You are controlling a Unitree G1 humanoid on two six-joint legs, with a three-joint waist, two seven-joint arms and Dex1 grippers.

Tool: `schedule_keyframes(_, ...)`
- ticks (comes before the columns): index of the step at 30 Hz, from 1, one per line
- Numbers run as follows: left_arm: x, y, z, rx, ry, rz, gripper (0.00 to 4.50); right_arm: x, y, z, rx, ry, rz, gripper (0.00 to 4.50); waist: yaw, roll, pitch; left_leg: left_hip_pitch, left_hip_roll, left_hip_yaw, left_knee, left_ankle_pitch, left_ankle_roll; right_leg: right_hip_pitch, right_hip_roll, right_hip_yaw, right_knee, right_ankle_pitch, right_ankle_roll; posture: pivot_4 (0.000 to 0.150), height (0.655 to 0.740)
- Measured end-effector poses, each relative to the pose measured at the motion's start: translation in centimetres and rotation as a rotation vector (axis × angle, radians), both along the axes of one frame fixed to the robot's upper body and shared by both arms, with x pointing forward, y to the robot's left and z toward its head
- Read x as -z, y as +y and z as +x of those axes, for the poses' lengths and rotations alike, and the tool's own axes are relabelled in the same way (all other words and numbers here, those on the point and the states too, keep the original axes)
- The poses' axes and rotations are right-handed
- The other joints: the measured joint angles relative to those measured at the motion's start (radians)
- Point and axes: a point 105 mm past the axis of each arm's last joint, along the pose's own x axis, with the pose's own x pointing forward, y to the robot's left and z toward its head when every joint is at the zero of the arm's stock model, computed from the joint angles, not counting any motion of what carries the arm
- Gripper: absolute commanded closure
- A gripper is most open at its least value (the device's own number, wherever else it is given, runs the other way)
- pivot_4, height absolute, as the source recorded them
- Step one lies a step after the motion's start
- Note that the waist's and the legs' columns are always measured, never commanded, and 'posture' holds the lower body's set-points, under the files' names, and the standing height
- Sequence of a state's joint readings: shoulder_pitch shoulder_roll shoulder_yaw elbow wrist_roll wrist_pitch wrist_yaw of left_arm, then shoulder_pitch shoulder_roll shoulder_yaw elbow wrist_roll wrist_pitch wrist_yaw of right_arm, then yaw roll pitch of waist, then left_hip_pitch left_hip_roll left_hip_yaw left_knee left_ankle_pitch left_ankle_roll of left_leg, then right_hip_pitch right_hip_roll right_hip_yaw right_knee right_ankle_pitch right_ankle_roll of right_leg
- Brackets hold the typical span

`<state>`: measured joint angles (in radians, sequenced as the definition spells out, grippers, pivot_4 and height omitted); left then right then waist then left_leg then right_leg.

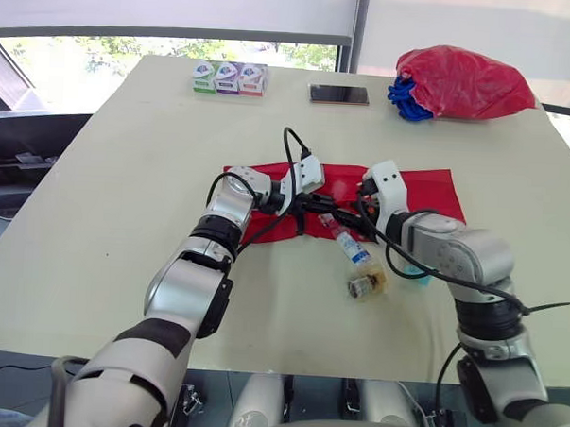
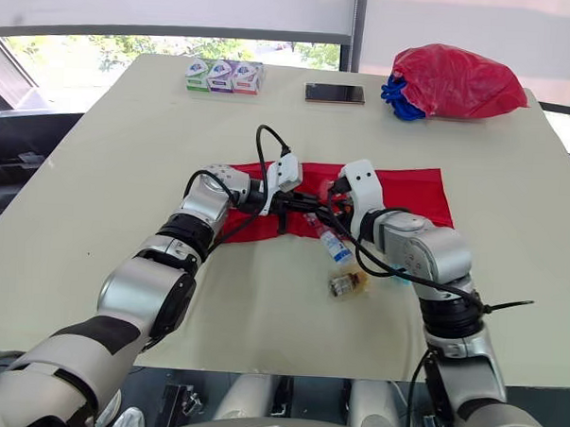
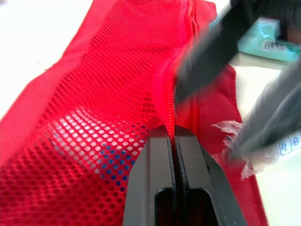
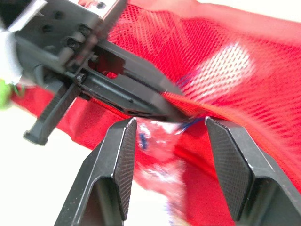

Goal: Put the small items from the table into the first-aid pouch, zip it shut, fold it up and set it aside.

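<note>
We pinch the zip lip of the flat red mesh first-aid pouch [image 1: 428,187], mid-table [image 1: 126,169], with left gripper [image 3: 175,134] fingers pressed together, probably to hold it open. The right gripper [image 4: 171,122], fingers spread, straddles a clear-wrapped tube [image 1: 348,241] at the mouth.

Bare table [image 1: 126,169] left of pouch [image 1: 428,189]; bottle [image 1: 352,247] alongside.

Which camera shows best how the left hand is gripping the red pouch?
Left wrist view: the left hand appears close up, fingers shut on the pouch mesh edge. Eye views show that grip from far above; the right wrist view shows it from the side.
</note>
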<state>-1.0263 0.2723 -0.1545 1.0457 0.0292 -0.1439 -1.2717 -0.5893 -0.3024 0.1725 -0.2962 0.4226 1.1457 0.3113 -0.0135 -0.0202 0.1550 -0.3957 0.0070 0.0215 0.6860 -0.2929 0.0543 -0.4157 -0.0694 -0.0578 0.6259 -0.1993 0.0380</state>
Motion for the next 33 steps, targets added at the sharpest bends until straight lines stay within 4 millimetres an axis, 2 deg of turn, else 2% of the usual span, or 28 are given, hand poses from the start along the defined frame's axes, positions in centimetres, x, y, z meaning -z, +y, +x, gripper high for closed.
schedule_keyframes(2,0.0,-0.1,-0.1,0.006,0.004,-0.003,4.5,0.3,0.1,-0.2,-0.016,-0.004,-0.019,3.15,0.0,0.0,0.0,0.0,0.0,0.0,0.0,0.0,0.0,0.0,0.0,0.0,0.0,0.0,0.0,0.15,0.74)
schedule_keyframes(5,0.0,-0.2,-0.1,0.011,0.012,-0.013,4.5,1.2,0.4,-0.6,-0.045,-0.005,-0.051,4.43,0.001,0.0,0.0,0.0,0.0,0.0,0.0,0.0,0.0,0.0,0.0,0.0,0.0,0.0,0.0,0.15,0.74)
schedule_keyframes(14,-0.1,-0.1,-0.1,0.005,0.026,-0.026,4.5,2.2,2.3,-0.9,-0.087,-0.022,-0.08,4.43,0.001,0.0,0.0,0.0,0.0,0.0,0.0,0.0,0.0,0.0,0.0,0.0,0.0,0.0,0.0,0.15,0.74)
schedule_keyframes(25,-0.5,0.0,-0.1,0.004,0.036,-0.056,4.5,4.1,2.4,2.7,0.046,-0.169,-0.112,4.43,0.0,0.0,0.0,0.0,0.0,0.0,0.001,0.001,-0.001,0.0,0.0,0.0,0.0,0.0,0.0,0.15,0.74)
schedule_keyframes(30,-0.6,0.0,-0.1,0.007,0.033,-0.056,4.5,4.3,2.6,2.9,0.059,-0.207,-0.094,4.43,0.0,0.0,0.0,0.0,0.0,0.0,0.001,0.001,-0.002,0.0,0.0,0.0,0.0,0.0,0.0,0.15,0.74)
schedule_keyframes(33,-0.6,-0.2,-0.1,0.017,0.026,-0.049,4.5,4.4,2.2,2.4,0.051,-0.209,-0.093,4.43,0.001,0.0,0.0,0.0,0.0,0.0,0.001,0.001,-0.002,0.0,0.0,0.0,0.0,0.0,0.0,0.15,0.74)
